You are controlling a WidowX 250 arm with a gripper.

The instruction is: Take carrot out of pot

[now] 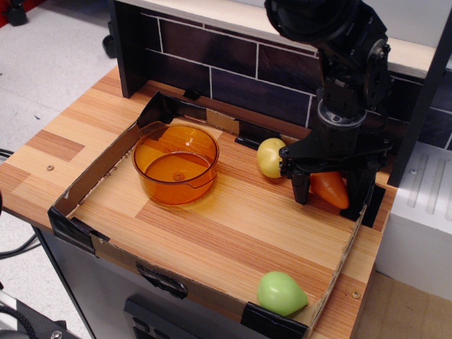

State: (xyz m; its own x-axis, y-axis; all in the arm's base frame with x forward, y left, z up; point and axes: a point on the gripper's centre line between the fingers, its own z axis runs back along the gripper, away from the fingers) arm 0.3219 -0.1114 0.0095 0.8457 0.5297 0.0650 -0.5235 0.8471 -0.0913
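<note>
The orange-red carrot (330,188) lies on the wooden board at the right, outside the pot, close to the tray's right wall. My gripper (328,194) stands over it with the jaws spread, one finger on each side of the carrot, not clamping it. The amber translucent pot (157,189) sits at the left of the tray and holds nothing.
A yellow lemon-like toy (270,157) lies just left of the gripper. A green pear-like toy (281,293) lies in the front right corner. A low cardboard wall (106,247) rings the board. A dark tiled backsplash (212,63) stands behind.
</note>
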